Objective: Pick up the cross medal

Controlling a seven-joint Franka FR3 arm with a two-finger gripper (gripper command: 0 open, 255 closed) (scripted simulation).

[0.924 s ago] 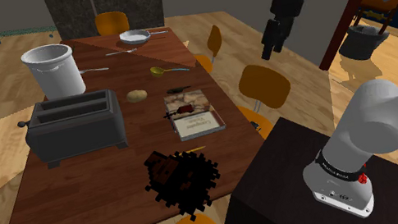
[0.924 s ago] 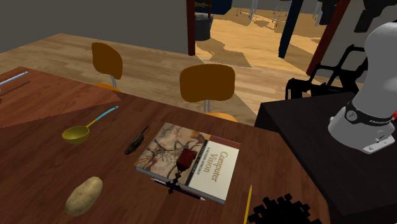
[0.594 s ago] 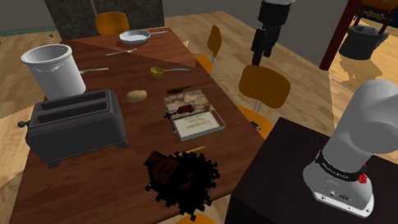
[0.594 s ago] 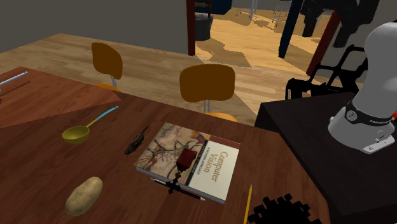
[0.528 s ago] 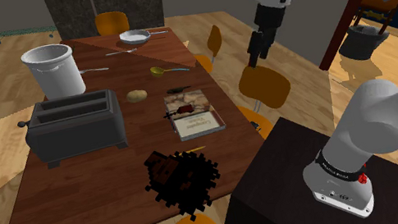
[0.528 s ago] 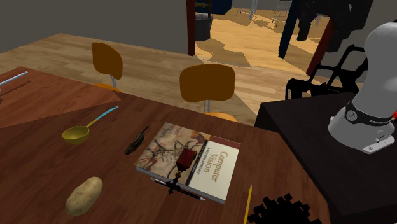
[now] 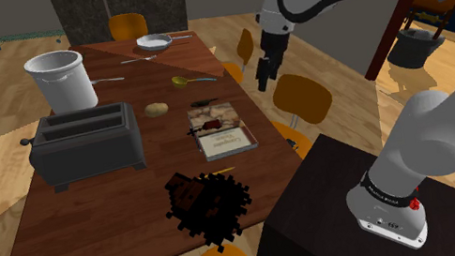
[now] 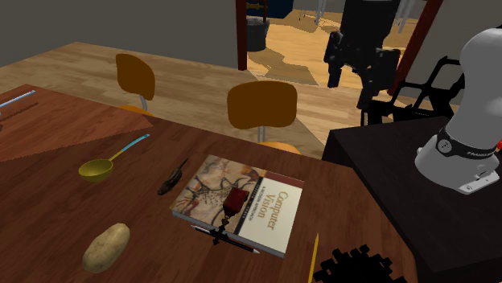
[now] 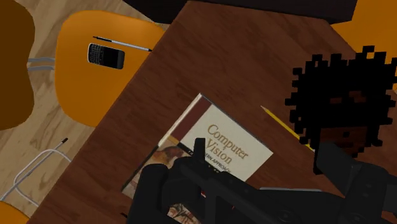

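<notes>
A potato point(image 8: 106, 247) and a yellow pencil point(image 8: 313, 256) lie nearest on the brown table point(image 8: 64, 201) in the second exterior view, the pencil just beside a jagged black patch point(image 8: 354, 267). Behind them sits the cross medal point(image 8: 233, 201), its dark red ribbon on the cover of a book point(image 8: 265, 205) titled "Computer Vision", its dark cross over the book's near edge. Farther back lies a yellow spoon point(image 8: 96, 169) with a blue handle. An orange chair point(image 8: 261, 104) stands at the table's far side. Beyond it hangs the black gripper point(image 8: 350, 84), its fingers apart and holding nothing, well apart from the medal.

From the shoulder view, the medal point(image 7: 209, 129) lies on the book point(image 7: 223, 133) near the table's right edge. The gripper point(image 7: 263, 73) hangs past that edge, above a chair point(image 7: 301, 96).

In the wrist view the book point(image 9: 235, 149) shows between the spread fingers of the gripper point(image 9: 259, 149). Farther off, a dark phone point(image 9: 105, 56) lies on an orange seat point(image 9: 76, 83).
</notes>
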